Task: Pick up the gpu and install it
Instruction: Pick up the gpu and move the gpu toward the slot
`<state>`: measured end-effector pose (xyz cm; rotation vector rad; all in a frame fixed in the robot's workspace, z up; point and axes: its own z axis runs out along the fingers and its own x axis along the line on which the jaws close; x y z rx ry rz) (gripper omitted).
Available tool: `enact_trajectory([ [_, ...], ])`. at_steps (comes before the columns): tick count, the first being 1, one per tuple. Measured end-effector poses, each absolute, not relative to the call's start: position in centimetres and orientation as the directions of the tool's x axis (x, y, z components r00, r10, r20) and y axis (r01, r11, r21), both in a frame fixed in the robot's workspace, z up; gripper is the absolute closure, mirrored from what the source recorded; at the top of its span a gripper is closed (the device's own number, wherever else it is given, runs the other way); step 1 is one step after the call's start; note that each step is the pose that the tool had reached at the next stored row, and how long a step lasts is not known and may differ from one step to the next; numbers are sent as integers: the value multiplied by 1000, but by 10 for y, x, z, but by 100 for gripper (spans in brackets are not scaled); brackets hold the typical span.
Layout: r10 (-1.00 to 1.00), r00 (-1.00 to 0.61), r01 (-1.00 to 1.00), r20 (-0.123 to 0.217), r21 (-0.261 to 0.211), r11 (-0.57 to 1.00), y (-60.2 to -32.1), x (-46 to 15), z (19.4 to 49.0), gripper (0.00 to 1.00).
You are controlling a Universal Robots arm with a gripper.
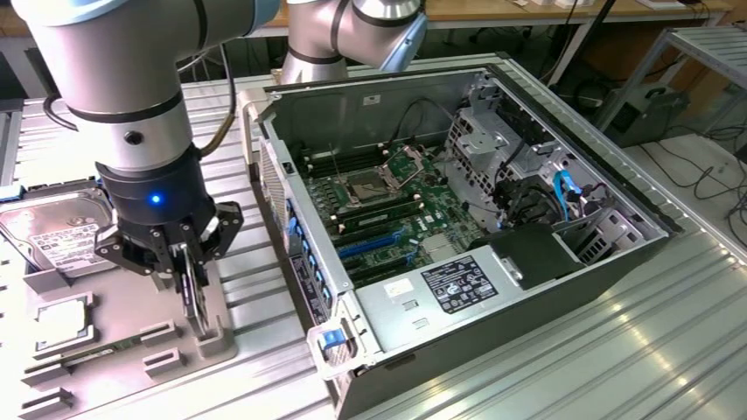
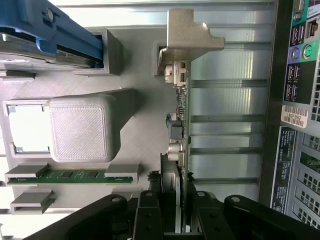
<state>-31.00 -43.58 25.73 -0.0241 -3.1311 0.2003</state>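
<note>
The gpu [image 1: 199,304] stands on its edge in a grey holder [image 1: 217,339] on the parts tray at the exterior view's left. My gripper [image 1: 189,273] reaches down over its upper edge, with a black finger on each face of the card. In the wrist view the gpu [image 2: 180,131] runs as a thin edge-on board from the holder's block [image 2: 191,36] back between my fingers [image 2: 150,216], which sit tight against it. My gripper [image 2: 176,222] is shut on the card, which still sits in its holder.
The open computer case [image 1: 548,289] lies at the exterior view's right, its motherboard [image 1: 391,197] and blue slots [image 1: 371,243] exposed. On the grey tray [image 1: 117,385] lie a hard drive [image 1: 52,232], a square chip [image 1: 65,319] and a memory stick [image 2: 70,175]. The case wall [image 1: 306,254] is close beside my gripper.
</note>
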Motion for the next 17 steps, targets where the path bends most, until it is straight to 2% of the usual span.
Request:
enact_trajectory([
  [17, 16, -1000, 15, 3, -139, 990, -436, -310, 272, 72],
])
